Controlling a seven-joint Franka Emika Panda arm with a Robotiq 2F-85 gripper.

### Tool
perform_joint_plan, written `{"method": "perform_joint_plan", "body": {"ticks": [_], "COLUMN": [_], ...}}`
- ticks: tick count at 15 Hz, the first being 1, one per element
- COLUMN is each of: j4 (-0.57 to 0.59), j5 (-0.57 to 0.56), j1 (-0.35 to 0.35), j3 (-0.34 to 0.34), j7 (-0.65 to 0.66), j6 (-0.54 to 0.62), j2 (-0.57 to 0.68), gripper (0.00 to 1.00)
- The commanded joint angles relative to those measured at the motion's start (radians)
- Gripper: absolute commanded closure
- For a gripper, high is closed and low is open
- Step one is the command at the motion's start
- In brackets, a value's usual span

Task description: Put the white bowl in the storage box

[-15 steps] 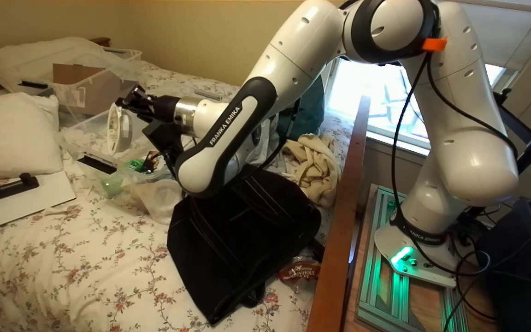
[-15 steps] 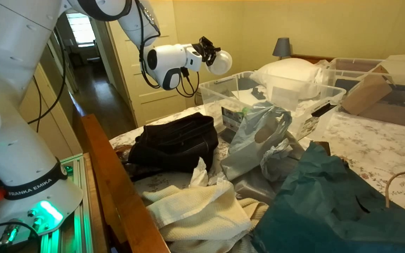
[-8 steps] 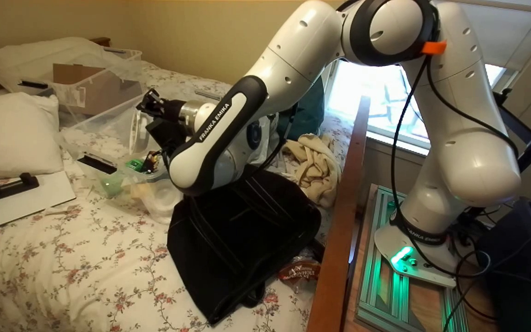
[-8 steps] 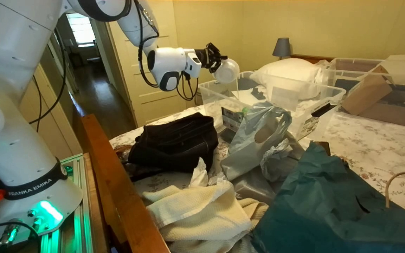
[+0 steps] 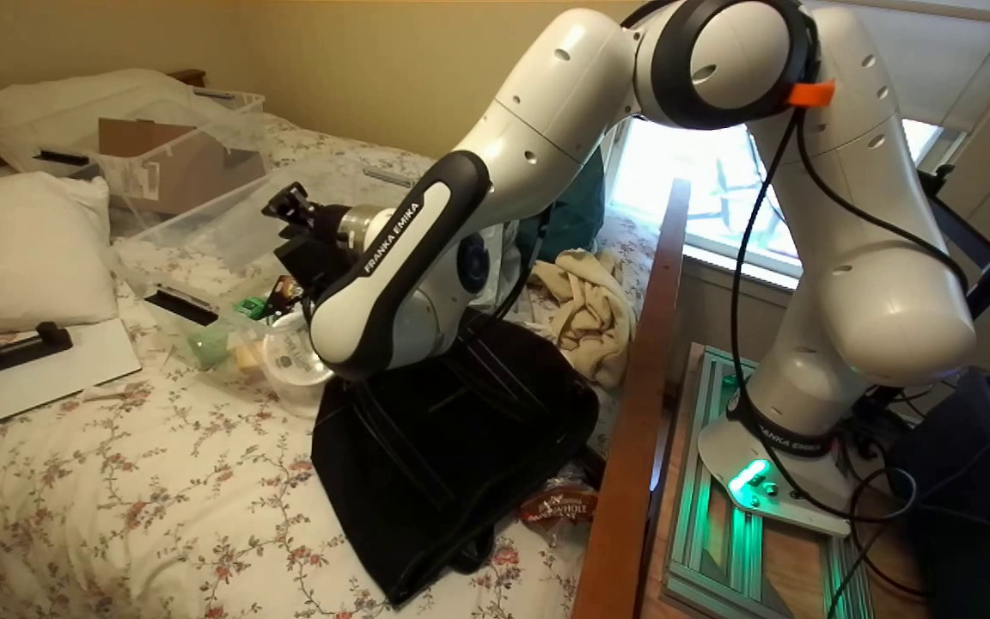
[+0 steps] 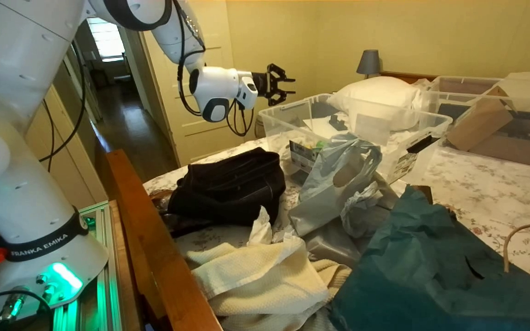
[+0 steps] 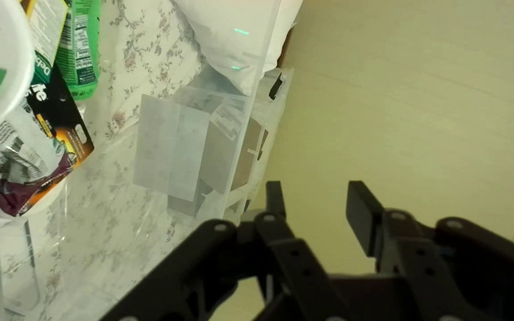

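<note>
The white bowl lies low inside the clear plastic storage box, at its end nearest the black bag, in an exterior view. A round white thing with printed marks, which looks like the bowl, shows at the wrist view's left edge. My gripper is above the box's near end, in the air. Its fingers are apart with nothing between them, in an exterior view and in the wrist view. The box also shows in an exterior view, where the bowl is hidden.
The box also holds a green bottle and a dark packet. A black bag and a grey plastic bag lie beside it. Another clear bin with a cardboard box and a pillow stand beyond.
The gripper opened and let go of the bowl, which dropped from the jaws into the storage box. The arm moved slightly lower and back toward its base.
</note>
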Motion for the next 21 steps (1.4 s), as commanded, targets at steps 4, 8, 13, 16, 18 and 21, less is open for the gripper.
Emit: {"method": "perform_joint_plan", "body": {"ticks": [4, 8, 13, 16, 18, 21], "j4": [-0.042, -0.102, -0.189, -0.215, -0.179, -0.181], "j5": [0.039, 0.098, 0.22, 0.202, 0.184, 0.184], "j1": [0.056, 0.116, 0.199, 0.23, 0.231, 0.237], "j3": [-0.006, -0.015, -0.015, -0.016, -0.023, -0.024], "j7": [0.005, -0.093, -0.305, -0.361, -0.337, -0.342], "j6": [0.024, 0.005, -0.041, -0.025, -0.016, -0.016], "j2": [-0.051, -0.107, -0.168, -0.187, -0.15, -0.152], "gripper": [0.05, 0.0, 0.0, 0.0, 0.0, 0.0]}}
